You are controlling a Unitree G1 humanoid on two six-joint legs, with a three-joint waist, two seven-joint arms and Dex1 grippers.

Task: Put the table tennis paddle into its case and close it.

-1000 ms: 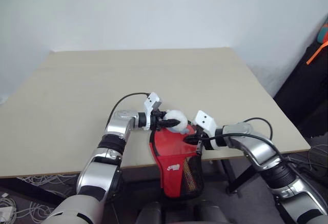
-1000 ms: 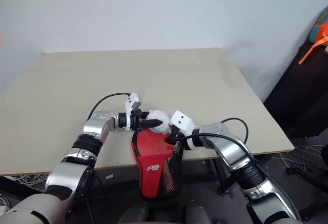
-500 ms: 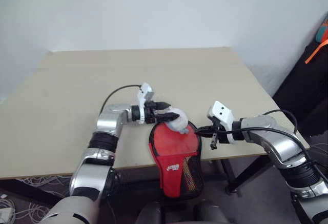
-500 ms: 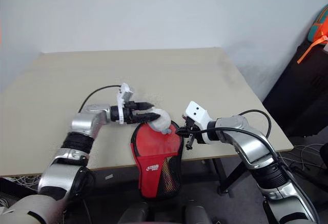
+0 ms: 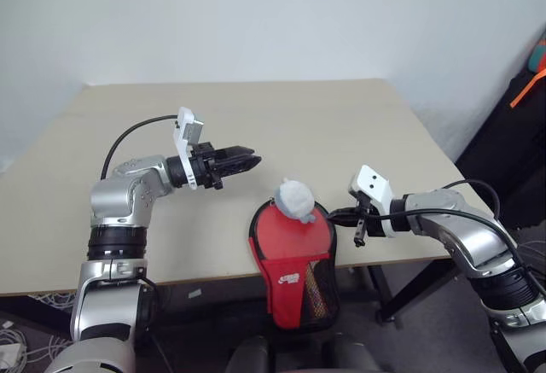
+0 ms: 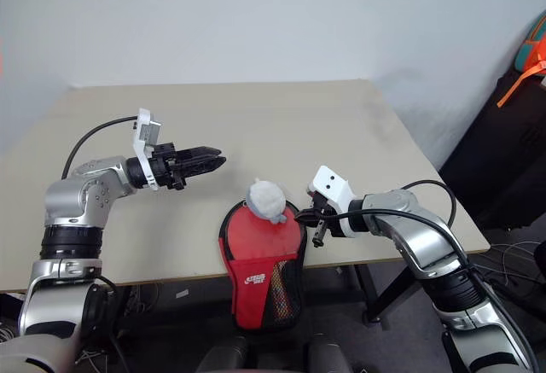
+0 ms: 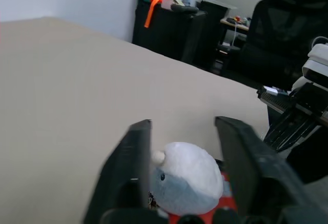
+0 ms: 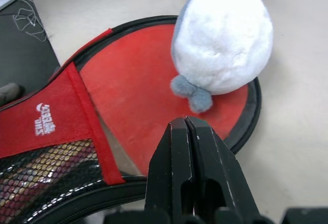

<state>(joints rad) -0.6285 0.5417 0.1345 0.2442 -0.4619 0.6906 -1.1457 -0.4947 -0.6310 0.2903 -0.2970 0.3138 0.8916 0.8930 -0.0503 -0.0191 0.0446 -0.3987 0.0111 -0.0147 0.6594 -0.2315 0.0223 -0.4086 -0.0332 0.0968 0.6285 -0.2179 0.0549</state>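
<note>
Two claws were seen: the left gripper [image 5: 249, 160], parted and empty, above the table [image 5: 341, 125]; the right gripper [image 8: 190, 131], closed and empty, beside the case [image 5: 294, 262] overhanging the near edge, a plush toy [image 5: 295, 198] upon it.

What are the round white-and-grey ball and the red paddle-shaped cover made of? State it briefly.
Round white-and-grey ball: looks like soft plush, with a fuzzy matte nap and a small tuft.
Red paddle-shaped cover: seems woven fabric, matte, with black piping at the rim, a printed white logo and a black mesh pocket.
</note>
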